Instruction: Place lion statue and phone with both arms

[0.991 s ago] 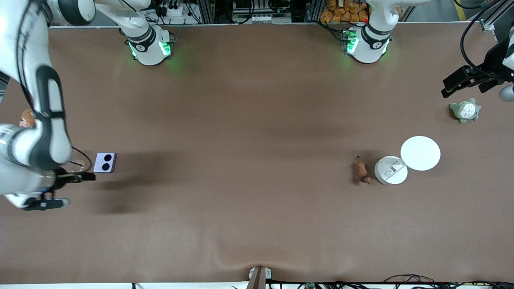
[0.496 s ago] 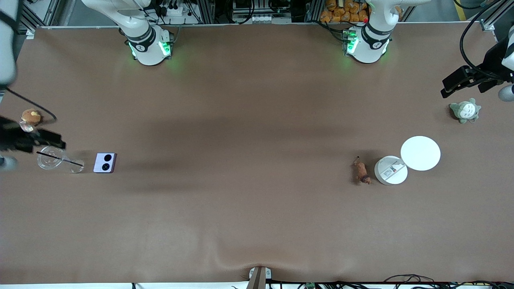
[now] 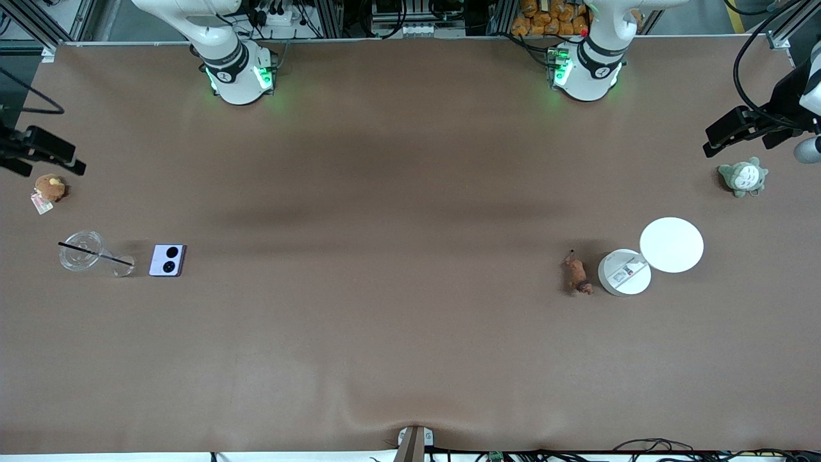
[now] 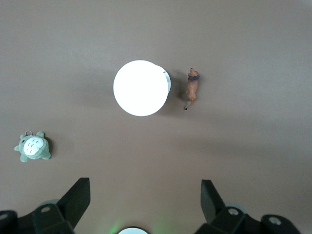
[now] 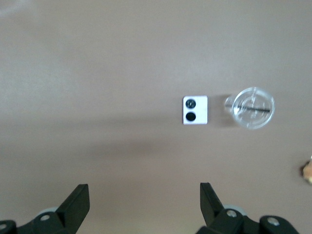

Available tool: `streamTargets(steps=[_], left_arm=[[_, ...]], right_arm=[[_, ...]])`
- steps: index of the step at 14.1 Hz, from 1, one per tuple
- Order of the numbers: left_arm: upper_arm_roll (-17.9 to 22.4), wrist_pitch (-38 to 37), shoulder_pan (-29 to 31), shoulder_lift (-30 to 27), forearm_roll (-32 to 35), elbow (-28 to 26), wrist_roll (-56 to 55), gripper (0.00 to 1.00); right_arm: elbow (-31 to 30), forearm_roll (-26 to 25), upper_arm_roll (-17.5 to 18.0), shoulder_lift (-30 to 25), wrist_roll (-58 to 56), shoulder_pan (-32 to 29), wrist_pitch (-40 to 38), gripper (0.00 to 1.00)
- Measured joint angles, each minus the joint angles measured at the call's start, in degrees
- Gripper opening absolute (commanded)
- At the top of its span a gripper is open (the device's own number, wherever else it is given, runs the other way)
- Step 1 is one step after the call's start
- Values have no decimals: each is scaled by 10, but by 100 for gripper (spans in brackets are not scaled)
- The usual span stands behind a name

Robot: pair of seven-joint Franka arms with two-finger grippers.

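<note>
Lying flat on the counter (image 3: 397, 321), phone (image 3: 168, 260) beside a clear cup (image 3: 82, 250) holding a black straw (image 3: 96, 254), lion statue (image 3: 578, 274) beside white discs (image 3: 671, 244), both grippers raised with jaws released: right gripper (image 5: 145, 197), left gripper (image 4: 146, 197).

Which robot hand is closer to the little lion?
Left. The left gripper hangs at the lion statue's end of the table, above a grey plush; the right gripper is at the opposite end.

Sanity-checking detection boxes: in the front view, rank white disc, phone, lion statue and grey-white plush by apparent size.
1. white disc, clearly largest.
2. grey-white plush.
3. phone, close to the plush; that pair is unsure.
4. lion statue, thin, least area.
All but the raised white disc lie on the table, so camera nearness hardly matters for the rest.
</note>
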Motion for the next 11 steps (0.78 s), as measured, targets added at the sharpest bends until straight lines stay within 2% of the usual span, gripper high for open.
streamTargets(steps=[4,11], left_arm=[[1,0,0,-1,0,0,0,100],[1,0,0,-1,0,1,0,100]], right_arm=[[-5,-1,21,-12,46,0,-33,100],[-4,-26,23,-18,50,9,-48,100]])
